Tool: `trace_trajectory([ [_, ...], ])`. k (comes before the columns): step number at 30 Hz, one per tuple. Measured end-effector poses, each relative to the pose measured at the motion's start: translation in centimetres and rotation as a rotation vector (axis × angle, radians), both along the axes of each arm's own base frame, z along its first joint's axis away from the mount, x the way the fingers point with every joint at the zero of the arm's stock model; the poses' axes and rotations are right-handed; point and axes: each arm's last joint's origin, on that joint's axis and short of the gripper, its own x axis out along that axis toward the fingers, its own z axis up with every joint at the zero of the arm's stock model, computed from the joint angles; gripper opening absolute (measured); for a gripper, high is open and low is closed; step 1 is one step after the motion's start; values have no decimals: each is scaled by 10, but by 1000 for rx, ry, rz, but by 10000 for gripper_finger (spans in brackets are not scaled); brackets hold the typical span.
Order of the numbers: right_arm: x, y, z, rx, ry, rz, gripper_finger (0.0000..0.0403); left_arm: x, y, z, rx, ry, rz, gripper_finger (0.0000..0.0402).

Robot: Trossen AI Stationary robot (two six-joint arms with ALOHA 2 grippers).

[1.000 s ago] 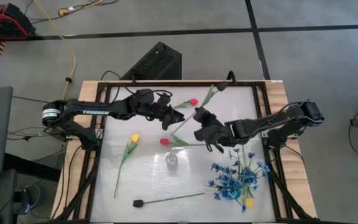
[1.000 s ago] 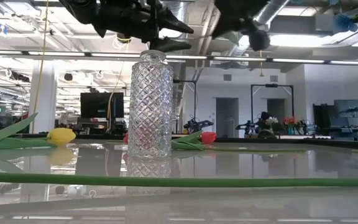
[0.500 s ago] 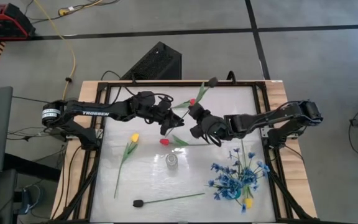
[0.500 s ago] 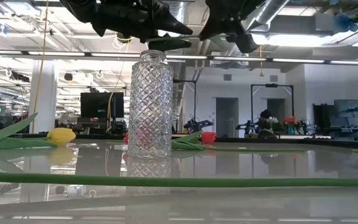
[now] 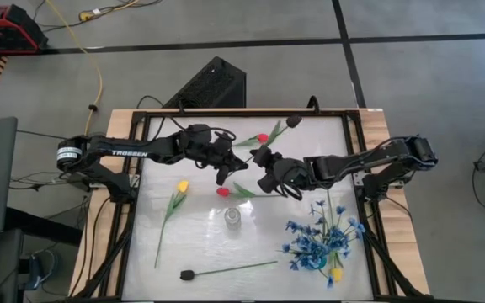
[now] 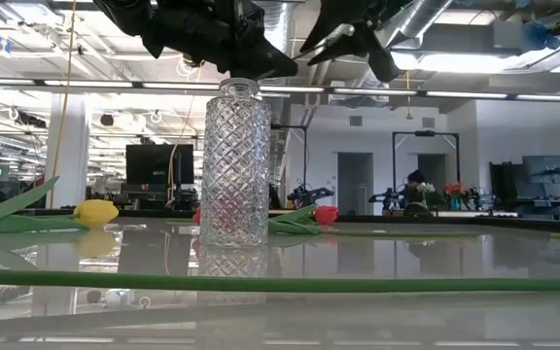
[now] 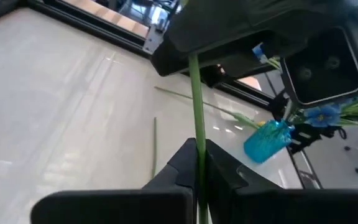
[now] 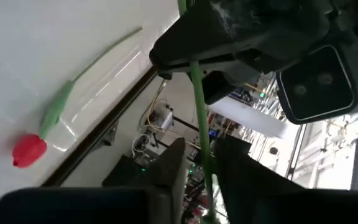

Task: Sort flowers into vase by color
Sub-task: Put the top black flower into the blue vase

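Note:
Both my grippers meet above the table's middle on one green flower stem point(image 7: 194, 99). It slants up toward the far edge, and its far end point(image 5: 293, 123) looks dark. My left gripper point(image 7: 197, 149) is shut on the stem. My right gripper point(image 8: 201, 146) is open, one finger on either side of the same stem point(image 8: 197, 106), just beyond the left gripper. A clear cut-glass vase point(image 5: 232, 218) stands below them. Two red tulips point(image 5: 222, 192) point(image 5: 262, 137), a yellow tulip point(image 5: 181, 186) and a black-headed stem point(image 5: 188, 274) lie on the table. My left gripper pinches the thin green stem point(image 7: 196, 134) between its two fingers, which lie across it. The stem is lifted clear of the table and runs on past the fingers into the gap of the right gripper point(image 7: 229, 37).
A blue vase point(image 5: 317, 263) with blue sprays point(image 5: 322, 240) and a yellow bloom point(image 5: 336, 273) stands at the near right. The black-headed flower's long stem point(image 6: 261, 284) runs along the near edge. A black frame point(image 5: 133, 210) rims the table.
My right gripper has moved toward the table's left, closing in on my left gripper. In the low view my left gripper's two fingertips, apart before, have come together on the stem. The raised stem's far end has swung a little.

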Motion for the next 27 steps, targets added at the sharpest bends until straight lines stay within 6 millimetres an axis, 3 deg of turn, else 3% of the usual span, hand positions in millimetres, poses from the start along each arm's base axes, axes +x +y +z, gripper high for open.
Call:
trace_trajectory([
  [5, 0, 0, 1, 16, -23, -7, 179, -1, 8, 0, 39, 0, 73, 0],
  [10, -3, -1, -1, 211, -154, -98, 238, -6, 24, 2, 89, 1, 160, 0],
  [13, -13, -11, 5, 333, -223, -171, 253, -10, 30, 11, 156, -42, 226, 0],
  [18, -34, -39, 27, 638, -389, -199, 254, -9, 32, 20, 240, -119, 291, 0],
  [22, -52, -74, 45, 1002, -507, -131, 255, -5, 24, 27, 347, -211, 354, 0],
  [27, -64, -117, 51, 1358, -555, -47, 255, -6, 9, 31, 437, -398, 321, 0],
])
